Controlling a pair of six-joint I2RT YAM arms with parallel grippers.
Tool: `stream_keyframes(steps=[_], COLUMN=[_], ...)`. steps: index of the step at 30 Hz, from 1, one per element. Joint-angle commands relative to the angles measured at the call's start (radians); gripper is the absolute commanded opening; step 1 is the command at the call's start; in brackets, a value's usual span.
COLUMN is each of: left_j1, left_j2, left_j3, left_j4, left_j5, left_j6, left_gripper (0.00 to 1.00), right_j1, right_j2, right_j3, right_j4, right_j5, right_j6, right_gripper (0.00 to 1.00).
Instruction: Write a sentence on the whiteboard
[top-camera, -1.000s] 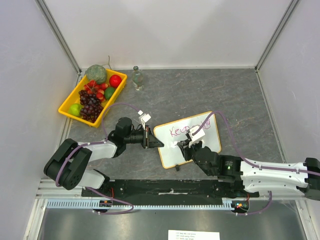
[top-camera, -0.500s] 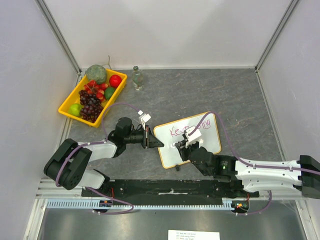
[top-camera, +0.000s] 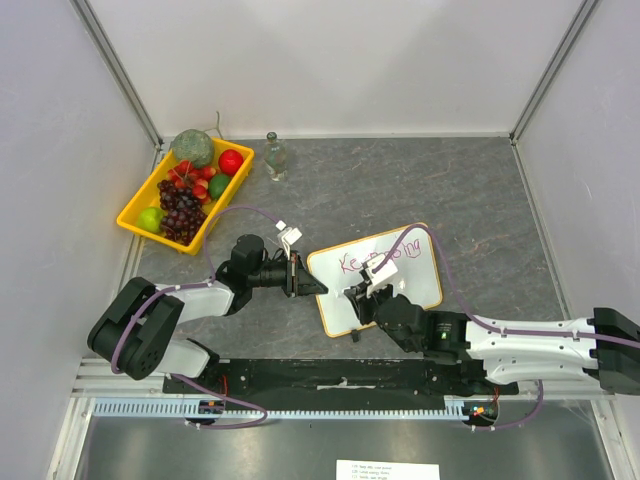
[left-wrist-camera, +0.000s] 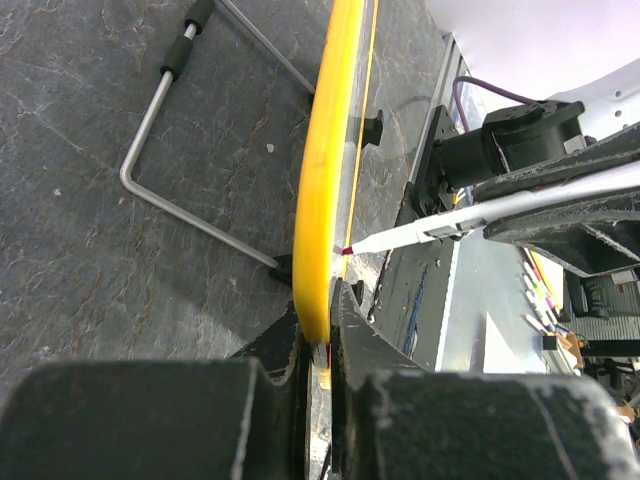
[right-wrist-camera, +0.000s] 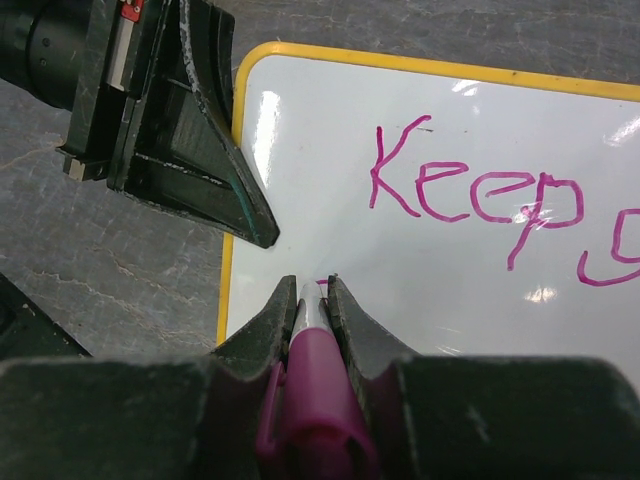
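Jaws closed: left gripper (left-wrist-camera: 320, 312), arm low, pinches the whiteboard (right-wrist-camera: 320, 140) at its yellow edge; right gripper (right-wrist-camera: 311, 292) clamps a pink marker (right-wrist-camera: 316, 385), tip on the board below "Keep".

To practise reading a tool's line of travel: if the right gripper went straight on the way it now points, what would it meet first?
The whiteboard: the pink marker clamped in the right gripper has its tip at the white face, perhaps touching it. Depth is unclear.

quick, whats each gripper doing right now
left gripper: closed on the edge of the whiteboard
right gripper: closed on a pink marker
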Motion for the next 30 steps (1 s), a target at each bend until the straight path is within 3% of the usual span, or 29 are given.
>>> stream_keyframes(steps=[1,13,30], left_j1=[-0.003,-0.001,-0.001], left_j2=[0.011,0.010,0.010], left_j3=[-0.013,-0.013,-0.013], left_j4=[-0.093,-0.092,-0.093], left_j5=[-0.116,-0.116,-0.117], left_j6=[0.137,0.137,0.137], left_gripper=[0.02,0.02,0.02], right_j1=[0.004,0.004,0.006], right_j2=[0.021,-0.029,-0.074], right_j3=[-0.010,-0.035,-0.058], right_j4=[0.007,-0.075,-0.124], right_j5=[-0.007,0.064,0.035], right_j6=[0.023,0.050,0.058], right_gripper=[0.00,0.00,0.00])
